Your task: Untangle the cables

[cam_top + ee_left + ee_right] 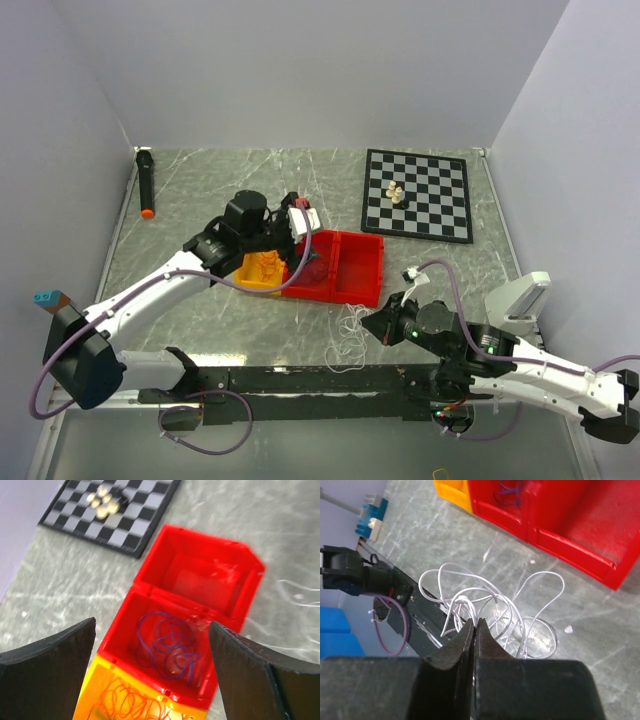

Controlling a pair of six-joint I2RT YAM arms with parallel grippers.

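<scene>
Left gripper [151,625], spread wide, above purple cable [167,647] in red bin [200,545]. Right gripper [474,625], closed, holding white cable [485,610] above worktop [600,645] — likely next to carry it to the empty red bin.

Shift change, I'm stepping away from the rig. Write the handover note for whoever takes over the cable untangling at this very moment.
Left gripper: open, over the middle red bin.
Right gripper: shut, holding the white cable above the table.
Things: orange cable in the yellow bin; purple cable in the middle red bin; white cable in loose loops hanging from the right gripper in front of the bins; outer red bin holds nothing.
Done: orange and purple cables separated, each in its own bin.
Left: the white cable, probably meant for the outer red bin.
</scene>
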